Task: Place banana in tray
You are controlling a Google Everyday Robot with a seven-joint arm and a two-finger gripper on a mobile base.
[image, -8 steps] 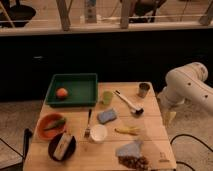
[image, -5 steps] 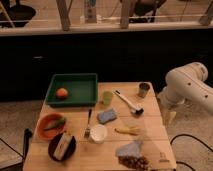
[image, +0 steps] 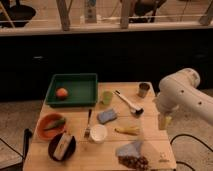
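On the light wooden desk the small yellow, slightly curved banana lies flat, in the front right part of the surface. It is not in the tray. It lies just to the right of the round white cup and behind a crumpled blue cloth.

The large dark-green rectangular plastic tray stands at the back left corner of the desk, well apart from the banana. Inside it, near its left side, there is one round orange fruit.

The white robot arm comes in from the right side. Its pincer hangs down over the right edge of the desk, to the right of the banana and apart from it. The pincer stands wide and holds nothing.

Between the tray and the banana there are a small green cup, a blue sponge and a metal fork. A brush with white handle and dark head lies diagonally near a small metal cup at the back right.

At the front left stand a round orange bowl with a green vegetable in it, and a round black plate with a pale object on it that I cannot identify.
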